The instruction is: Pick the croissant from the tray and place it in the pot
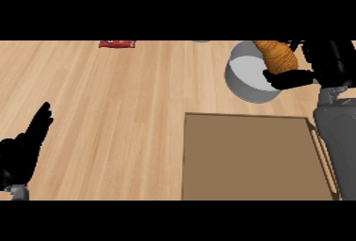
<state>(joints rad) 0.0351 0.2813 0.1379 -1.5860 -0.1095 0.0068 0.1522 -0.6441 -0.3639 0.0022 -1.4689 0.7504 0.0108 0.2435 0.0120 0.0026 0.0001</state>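
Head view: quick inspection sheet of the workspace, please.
Surface: light wooden counter.
Job's things: croissant held over the grey pot; brown tray holds nothing.
Clutter: red packet at far edge.
Hands: right hand curled round the croissant above the pot; left hand open, resting at the lower left.
Cables: nothing seen.
Surroundings: nothing seen.

Orange-brown croissant [277,57] betw. black fingers [288,79], grey pot [245,77] beneath, brown tray [250,160], light woodgrain counter [118,108], red packet [116,44].
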